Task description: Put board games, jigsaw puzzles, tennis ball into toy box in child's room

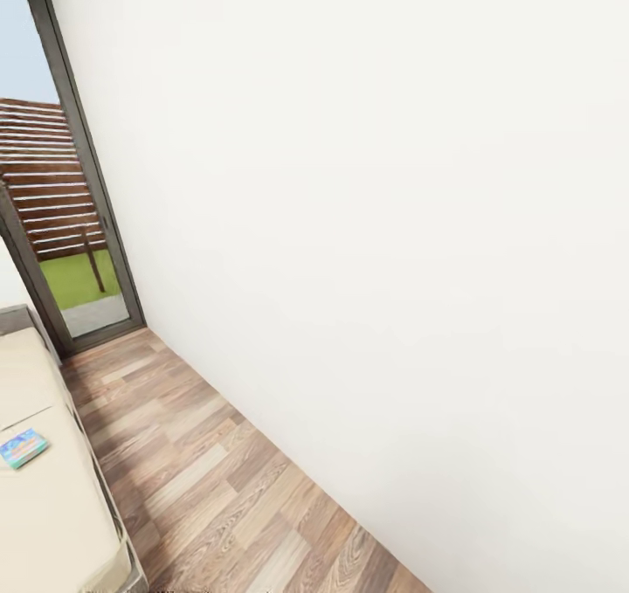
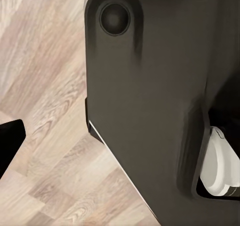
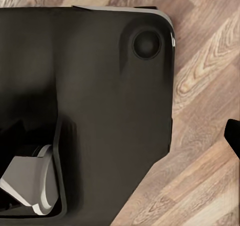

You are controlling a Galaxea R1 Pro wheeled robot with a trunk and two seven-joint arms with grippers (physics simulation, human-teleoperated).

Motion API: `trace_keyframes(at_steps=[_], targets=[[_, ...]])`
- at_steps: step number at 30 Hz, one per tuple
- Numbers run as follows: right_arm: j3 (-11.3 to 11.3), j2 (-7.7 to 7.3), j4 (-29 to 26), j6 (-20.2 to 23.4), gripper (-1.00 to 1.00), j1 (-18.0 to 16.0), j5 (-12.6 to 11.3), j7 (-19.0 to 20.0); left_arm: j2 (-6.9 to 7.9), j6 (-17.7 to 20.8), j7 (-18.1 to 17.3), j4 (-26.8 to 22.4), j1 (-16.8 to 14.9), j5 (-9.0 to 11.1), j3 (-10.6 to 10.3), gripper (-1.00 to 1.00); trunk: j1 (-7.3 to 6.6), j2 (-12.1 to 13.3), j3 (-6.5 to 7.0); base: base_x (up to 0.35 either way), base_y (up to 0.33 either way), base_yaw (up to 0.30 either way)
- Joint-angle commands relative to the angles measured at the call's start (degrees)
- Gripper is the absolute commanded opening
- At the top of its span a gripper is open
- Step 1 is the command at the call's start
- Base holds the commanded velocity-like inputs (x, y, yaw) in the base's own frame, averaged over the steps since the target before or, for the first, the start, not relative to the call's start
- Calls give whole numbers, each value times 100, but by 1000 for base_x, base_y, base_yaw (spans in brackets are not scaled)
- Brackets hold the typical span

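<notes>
One board game (image 1: 23, 447), a thin box with a blue cartoon cover, lies flat on the bed (image 1: 44, 523), which has a plain cream cover and sits at the lower left of the head view. The child's room shows as a white wall (image 1: 393, 226) and a wood-plank floor (image 1: 218, 479). A dark fingertip (image 2: 9, 138) of my left gripper pokes in at the edge of the left wrist view. At the edge of the right wrist view is a dark fingertip (image 3: 234, 133) of my right gripper. Neither view shows both fingers. The table, toy box, jigsaw puzzles and tennis ball are out of view.
A dark-framed glass door (image 1: 74, 182) stands at the far left, with grass and a slatted fence outside. A strip of floor runs between bed and wall. Both wrist views look down on my dark base (image 2: 150, 86) (image 3: 90, 86) over the planks.
</notes>
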Motion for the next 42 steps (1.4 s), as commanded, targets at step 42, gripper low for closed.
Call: trace_keyframes(at_steps=[42], targets=[[-13,-2,1,-9,100,-1,-5,-23,-17,-33,16,5,-2,-25,-12,100,-43,75,30,-110,-49,290]])
